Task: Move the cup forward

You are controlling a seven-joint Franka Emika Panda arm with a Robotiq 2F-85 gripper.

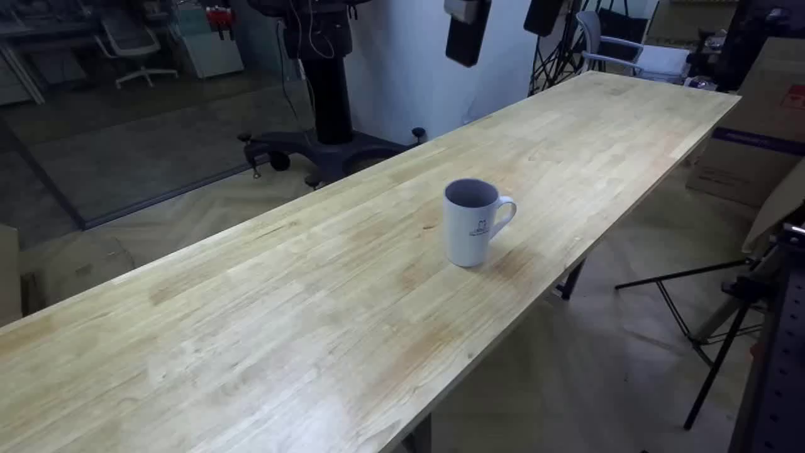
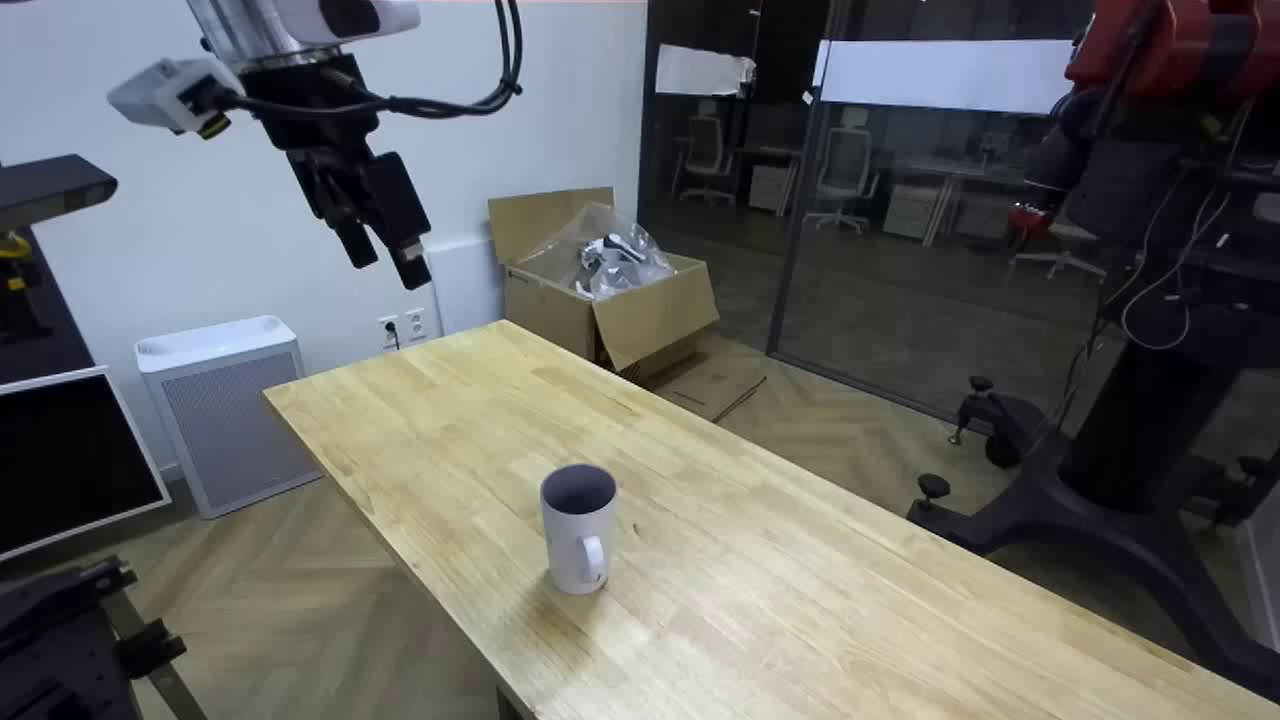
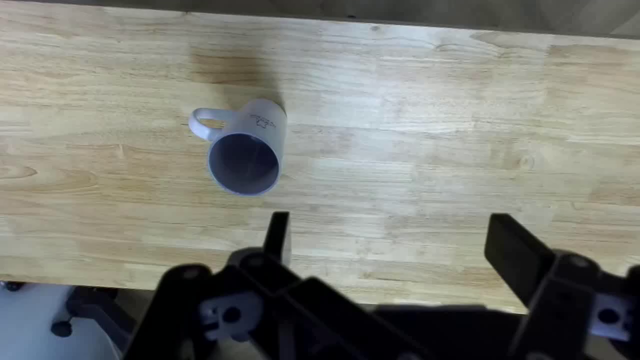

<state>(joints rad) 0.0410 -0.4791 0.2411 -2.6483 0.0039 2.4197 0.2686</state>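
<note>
The cup, a white mug with a dark blue-grey inside, stands upright on the light wooden table in both exterior views (image 1: pixel 464 236) (image 2: pixel 572 545). Its loop handle points right in an exterior view, where a small dark print shows on its side. In the wrist view the cup (image 3: pixel 264 125) is left of centre, just beyond the left fingertip, handle to the left. My gripper (image 3: pixel 390 220) is open, with only table seen between its fingers. In the exterior views the gripper (image 2: pixel 388 265) hangs high above the table, apart from the cup; its dark fingers (image 1: pixel 501 44) show at the top edge.
The long wooden table (image 1: pixel 283 314) has open edges on both long sides. A cardboard box (image 2: pixel 555 305) and a white air purifier (image 2: pixel 240 410) stand beyond its far end. A dark wheeled stand (image 1: pixel 333 135) is on the floor beside it.
</note>
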